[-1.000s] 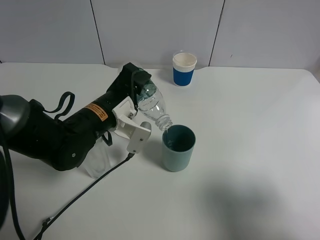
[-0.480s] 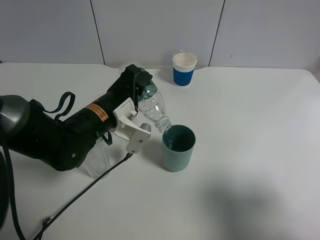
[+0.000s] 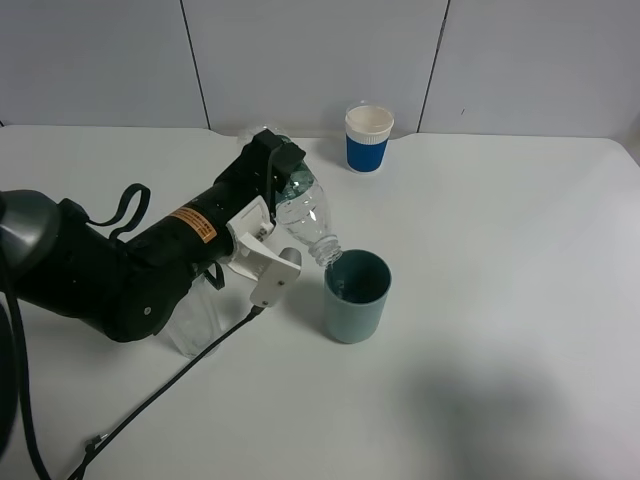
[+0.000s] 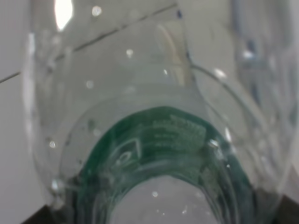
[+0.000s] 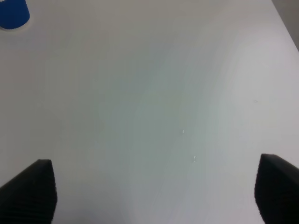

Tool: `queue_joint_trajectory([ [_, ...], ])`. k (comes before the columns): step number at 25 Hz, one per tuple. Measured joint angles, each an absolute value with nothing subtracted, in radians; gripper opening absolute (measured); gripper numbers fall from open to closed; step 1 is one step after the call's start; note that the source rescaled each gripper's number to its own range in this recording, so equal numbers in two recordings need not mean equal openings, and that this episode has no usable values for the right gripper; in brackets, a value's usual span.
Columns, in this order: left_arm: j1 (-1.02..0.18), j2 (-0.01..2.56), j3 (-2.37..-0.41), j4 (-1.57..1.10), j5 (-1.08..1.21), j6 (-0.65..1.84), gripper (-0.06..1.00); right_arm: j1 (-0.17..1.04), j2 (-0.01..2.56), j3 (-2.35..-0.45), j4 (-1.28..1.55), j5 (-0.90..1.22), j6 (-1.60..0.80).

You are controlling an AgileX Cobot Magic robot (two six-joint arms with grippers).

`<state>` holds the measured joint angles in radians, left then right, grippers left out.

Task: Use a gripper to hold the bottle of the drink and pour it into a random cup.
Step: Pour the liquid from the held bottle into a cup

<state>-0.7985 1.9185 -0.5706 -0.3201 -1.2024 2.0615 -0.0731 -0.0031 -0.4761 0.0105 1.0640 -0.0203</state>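
The left arm [image 3: 130,270] reaches in from the lower left of the exterior high view and lies low over the surface [image 3: 500,300], slanting up toward the middle, with its orange label facing up. Its wrist is rolled, so one jaw of the left tool [image 3: 283,212] sits above the bottle and the other below it, with the white camera mount on the near side. The jaws are clamped on the tilted bottle of the drink [image 3: 305,212]. The right tool [image 5: 152,191] hangs above the surface with its dark fingertips [image 5: 28,191] spread wide and nothing between them.
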Motion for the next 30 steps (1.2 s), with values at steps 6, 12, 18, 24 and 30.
queue_joint_trajectory([
  [6, -0.799, 1.918, -0.571, -0.320, -1.202, 2.066, 0.00, -0.073, -0.003, -0.476, 0.010, 1.064, -0.020],
  [12, -0.799, 1.918, -0.571, -0.317, -1.202, 2.074, 0.00, -0.073, -0.003, -0.476, 0.010, 1.064, -0.020],
  [18, -0.799, 1.918, -0.571, -0.316, -1.202, 2.074, 0.00, -0.073, -0.003, -0.476, 0.010, 1.064, -0.020],
  [24, -0.799, 1.918, -0.571, -0.312, -1.202, 2.077, 0.00, -0.073, -0.003, -0.476, 0.010, 1.064, -0.020],
  [30, -0.799, 1.918, -0.571, -0.310, -1.202, 2.077, 0.00, -0.073, -0.003, -0.476, 0.010, 1.064, -0.020],
])
